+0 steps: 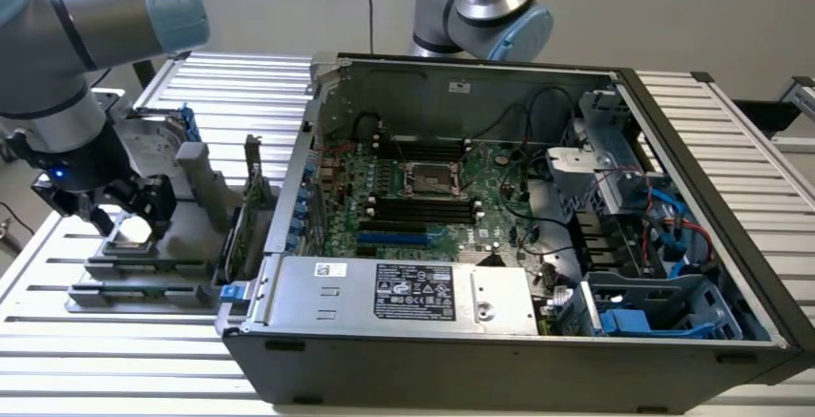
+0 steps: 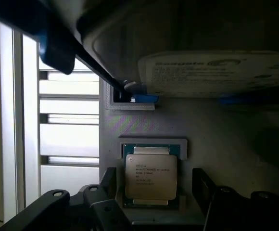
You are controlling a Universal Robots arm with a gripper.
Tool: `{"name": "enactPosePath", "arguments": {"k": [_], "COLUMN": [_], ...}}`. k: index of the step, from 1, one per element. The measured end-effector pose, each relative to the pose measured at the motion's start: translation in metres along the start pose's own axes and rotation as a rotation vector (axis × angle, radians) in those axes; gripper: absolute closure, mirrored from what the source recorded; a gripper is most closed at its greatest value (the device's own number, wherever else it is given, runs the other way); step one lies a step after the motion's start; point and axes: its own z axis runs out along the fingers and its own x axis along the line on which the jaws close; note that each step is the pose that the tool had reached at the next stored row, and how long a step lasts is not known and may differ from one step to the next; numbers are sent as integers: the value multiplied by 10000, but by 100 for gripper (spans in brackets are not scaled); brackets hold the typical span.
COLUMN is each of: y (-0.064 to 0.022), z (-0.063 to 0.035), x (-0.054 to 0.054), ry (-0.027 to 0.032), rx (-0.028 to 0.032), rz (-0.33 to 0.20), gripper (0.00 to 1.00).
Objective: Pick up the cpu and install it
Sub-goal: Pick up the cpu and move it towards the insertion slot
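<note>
cpu (image 2: 150,175) sits flat in a recess of the grey holder (image 2: 216,139), on the slatted table (image 1: 76,341) at the exterior view's left, outside the open computer case (image 1: 510,350). End effector (image 2: 154,188) is spread wide, one finger on either side of the chip, probably not touching it. Chip looks light, stiff and thin. Smooth dull-metal lid is slippery, underside likely fragile — grip by opposite edges.
</note>
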Motion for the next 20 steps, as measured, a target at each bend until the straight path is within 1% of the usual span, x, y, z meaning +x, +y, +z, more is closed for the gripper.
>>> {"name": "enactPosePath", "arguments": {"k": [6, 8, 9, 13, 14, 15, 16, 20], "y": [0, 0, 0, 0, 0, 0, 0, 0], "z": [12, 14, 15, 17, 17, 17, 17, 18], "x": [0, 0, 0, 0, 0, 0, 0, -1], "ry": [2, 2, 2, 3, 3, 5, 5, 1], "rx": [0, -1, 0, 0, -1, -1, -1, -10], "rz": [7, 9, 9, 10, 10, 10, 10, 10], "gripper": [27, 29, 36, 36, 38, 38, 44, 45]}}
